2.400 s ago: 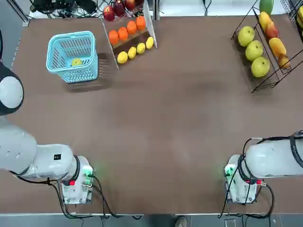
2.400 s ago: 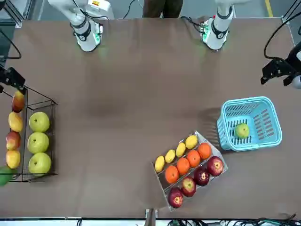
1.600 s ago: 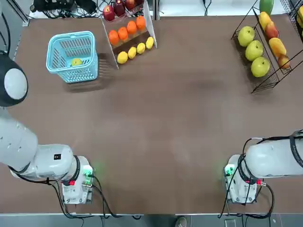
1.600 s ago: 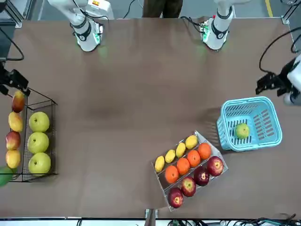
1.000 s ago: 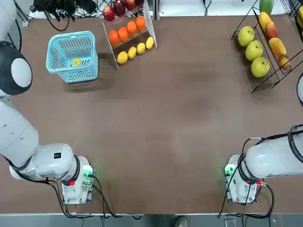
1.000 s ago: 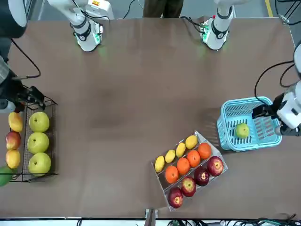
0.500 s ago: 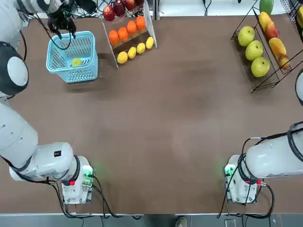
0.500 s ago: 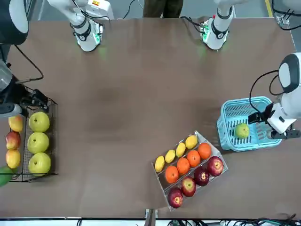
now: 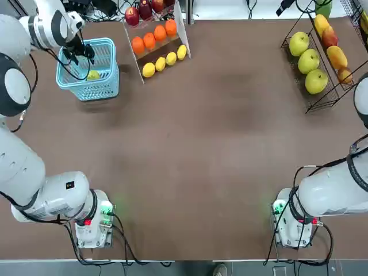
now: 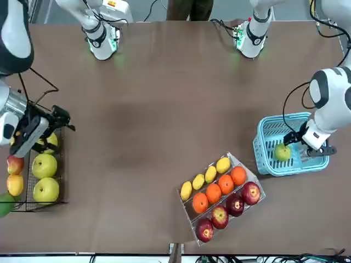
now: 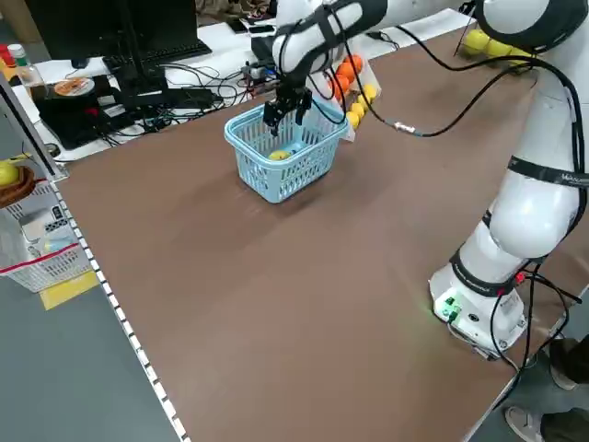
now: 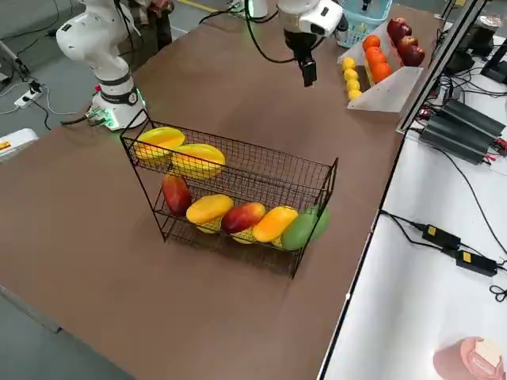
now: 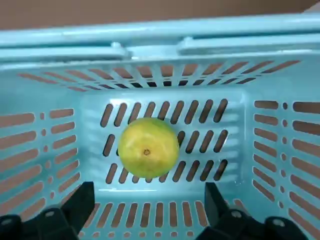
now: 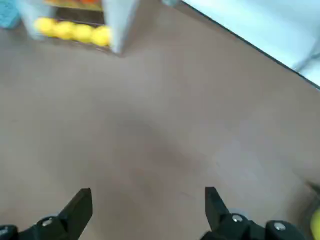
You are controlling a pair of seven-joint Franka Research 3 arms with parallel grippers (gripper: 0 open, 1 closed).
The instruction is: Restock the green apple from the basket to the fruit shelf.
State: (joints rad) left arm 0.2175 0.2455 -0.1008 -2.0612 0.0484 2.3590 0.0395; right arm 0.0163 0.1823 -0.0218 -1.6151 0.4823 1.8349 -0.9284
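1. One green apple lies on the floor of the basket, apart from its walls
2. Left gripper hangs over the basket's open top, directly above the apple — fingers spread wide, holding nothing
3. Right gripper hovers over bare table beside the fruit shelf — fingers spread, empty

From overhead I still see the apple, though the left gripper hangs over the basket and covers part of it. The right gripper is cut off by the top edge there, and the shelf runs off the right edge. My right wrist camera gives a blurred row of lemons.
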